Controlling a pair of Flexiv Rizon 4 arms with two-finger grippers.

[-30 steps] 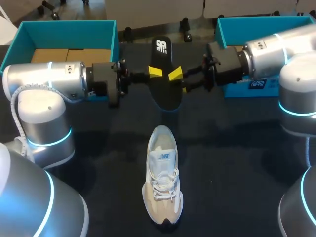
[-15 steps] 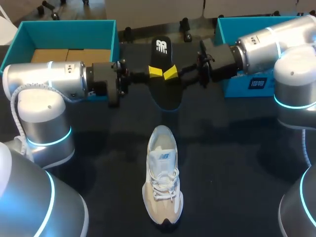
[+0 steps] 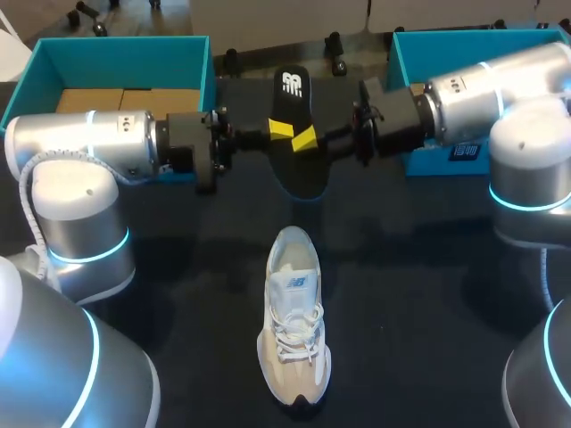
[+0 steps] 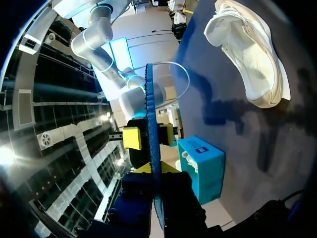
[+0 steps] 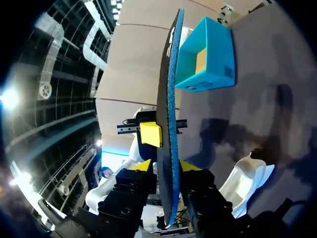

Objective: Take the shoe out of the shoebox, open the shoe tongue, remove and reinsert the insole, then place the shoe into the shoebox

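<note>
Clamping the insole [image 3: 299,174] mid-length at upper centre are left end effector [image 3: 281,130] and right end effector [image 3: 305,138]; seemingly light, floppy.

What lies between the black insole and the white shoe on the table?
Nothing. The head view shows only a bare stretch of dark table between the insole and the shoe.

The insole [image 4: 151,114] is held edge-on between the left gripper's [image 4: 156,171] fingers. The shoe [image 4: 250,54] is seen on the tabletop [image 4: 223,124], at two o'clock from the gripper.
</note>
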